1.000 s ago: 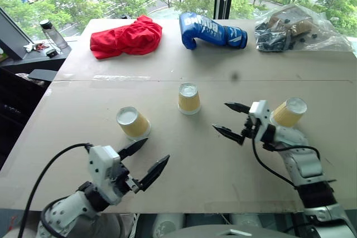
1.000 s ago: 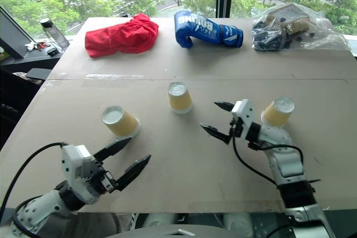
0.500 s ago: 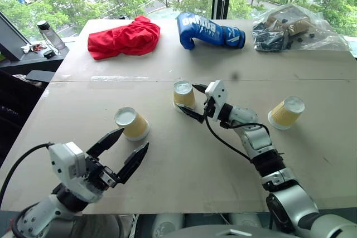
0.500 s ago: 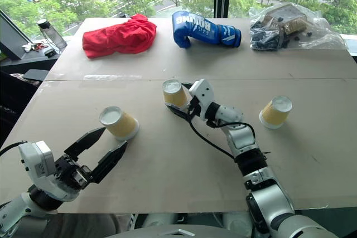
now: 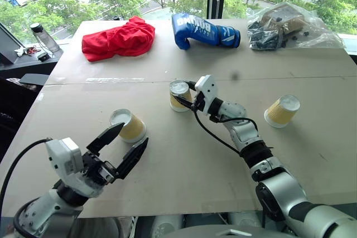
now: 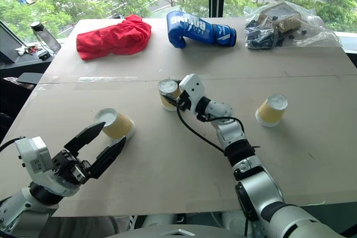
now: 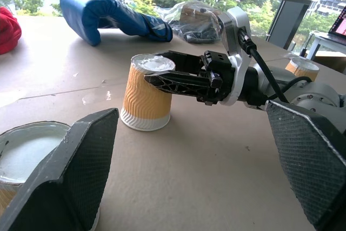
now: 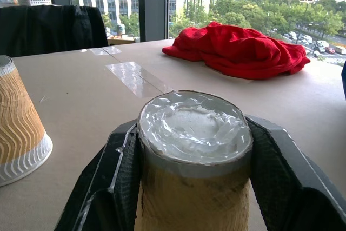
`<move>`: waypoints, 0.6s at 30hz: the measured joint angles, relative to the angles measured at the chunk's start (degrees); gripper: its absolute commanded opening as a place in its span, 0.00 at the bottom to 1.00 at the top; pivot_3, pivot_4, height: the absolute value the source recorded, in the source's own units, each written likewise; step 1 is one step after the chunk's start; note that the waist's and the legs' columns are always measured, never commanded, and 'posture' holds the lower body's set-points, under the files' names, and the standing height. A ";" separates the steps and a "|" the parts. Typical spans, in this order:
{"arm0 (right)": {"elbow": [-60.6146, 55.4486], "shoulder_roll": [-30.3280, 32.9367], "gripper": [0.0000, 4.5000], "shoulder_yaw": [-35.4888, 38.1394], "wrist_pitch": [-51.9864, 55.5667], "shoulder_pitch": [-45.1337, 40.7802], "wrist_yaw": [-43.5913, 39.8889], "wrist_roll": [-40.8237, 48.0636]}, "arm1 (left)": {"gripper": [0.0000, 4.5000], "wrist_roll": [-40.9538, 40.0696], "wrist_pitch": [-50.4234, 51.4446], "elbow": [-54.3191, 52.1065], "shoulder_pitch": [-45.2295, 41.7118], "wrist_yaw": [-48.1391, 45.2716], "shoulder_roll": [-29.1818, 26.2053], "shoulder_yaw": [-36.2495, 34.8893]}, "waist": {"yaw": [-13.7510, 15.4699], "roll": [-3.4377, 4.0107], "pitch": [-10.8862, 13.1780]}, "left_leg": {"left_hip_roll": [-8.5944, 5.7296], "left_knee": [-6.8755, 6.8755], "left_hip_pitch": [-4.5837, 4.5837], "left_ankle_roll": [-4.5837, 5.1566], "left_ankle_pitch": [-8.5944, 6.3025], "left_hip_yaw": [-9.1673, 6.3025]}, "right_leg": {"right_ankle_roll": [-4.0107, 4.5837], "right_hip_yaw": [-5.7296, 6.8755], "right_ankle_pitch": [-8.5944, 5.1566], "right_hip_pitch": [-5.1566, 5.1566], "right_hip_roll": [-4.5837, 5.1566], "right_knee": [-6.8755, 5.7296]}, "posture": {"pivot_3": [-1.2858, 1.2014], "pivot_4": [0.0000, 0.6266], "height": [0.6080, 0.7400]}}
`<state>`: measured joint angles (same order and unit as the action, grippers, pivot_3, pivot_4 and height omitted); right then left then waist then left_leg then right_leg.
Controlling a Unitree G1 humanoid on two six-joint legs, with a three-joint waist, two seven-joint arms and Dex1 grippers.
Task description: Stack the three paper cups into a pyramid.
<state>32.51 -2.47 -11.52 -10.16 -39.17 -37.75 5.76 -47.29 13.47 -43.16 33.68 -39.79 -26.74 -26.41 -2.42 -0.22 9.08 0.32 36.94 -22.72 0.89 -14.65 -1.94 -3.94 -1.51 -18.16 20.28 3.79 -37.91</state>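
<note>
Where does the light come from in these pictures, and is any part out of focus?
Eye views: daylight comes through the windows behind the table, and shadows are soft. Left wrist view: the left gripper fingers loom large and soft up close, while the middle cup in the right gripper is crisp. Right wrist view: that cup's white base shows bright glints, and the red cloth stays fairly sharp.

Lower half of the middle cup (image 8: 194,187) cut off by the frame edge, flanks masked by the right gripper's fingers (image 8: 116,187). Beside the left gripper (image 7: 189,187), nearest cup (image 7: 27,160) cropped, side covered by a finger (image 7: 70,182). Contents of the plastic bag (image 5: 290,26) beyond the right gripper (image 5: 187,96) too jumbled to identify.
</note>
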 measured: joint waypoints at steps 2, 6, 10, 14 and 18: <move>-1.24 0.35 0.45 0.41 0.64 0.52 0.10 0.19 | 1.00 0.00 0.27 0.21 -1.00 -0.07 -0.64 0.08 | 0.13 0.00 0.00 | 0.00 -0.01 -0.01 -0.01 0.00 0.00 | 0.00 0.01 0.00 0.00 0.01 0.00 | 0.52 0.24 1.00; -9.15 2.91 0.45 1.25 3.47 4.60 0.62 0.73 | 1.00 -0.01 1.48 1.02 -4.18 -0.22 -2.47 1.78 | 0.21 0.00 0.00 | -0.01 -0.04 -0.02 -0.01 0.00 0.01 | -0.01 -0.01 0.00 0.00 0.04 0.03 | 0.52 0.24 1.00; -15.79 6.47 0.45 1.85 7.11 9.18 1.21 0.90 | 1.00 -0.01 2.91 1.07 -7.32 -0.46 -3.73 4.39 | 0.21 -0.01 0.00 | -0.01 -0.06 -0.02 -0.01 0.01 0.01 | -0.01 -0.02 0.00 0.01 0.02 -0.01 | 0.52 0.24 1.00; -22.55 9.16 0.45 2.81 11.20 12.87 2.31 1.32 | 1.00 -0.04 4.73 1.36 -11.59 -0.50 -5.25 6.51 | 0.04 0.00 -0.01 | 0.03 -0.10 0.00 -0.03 0.02 0.04 | -0.01 -0.12 0.01 0.04 -0.09 -0.06 | 0.52 0.24 1.00; -25.55 10.39 0.74 3.10 13.11 14.73 2.85 1.45 | 1.00 0.06 5.94 2.50 -13.94 -0.93 -6.44 8.28 | 0.07 -0.01 -0.02 | 0.03 -0.12 0.00 -0.03 0.02 0.04 | -0.01 -0.12 0.01 0.05 -0.10 -0.06 | 0.52 0.24 1.00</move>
<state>6.96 7.92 -8.42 2.95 -24.44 -34.90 7.21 -47.23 19.42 -40.66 19.73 -40.72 -33.18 -18.13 -2.35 -0.23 9.06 0.36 36.83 -22.72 0.86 -14.62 -1.90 -3.95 -1.63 -18.15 20.33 3.69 -37.97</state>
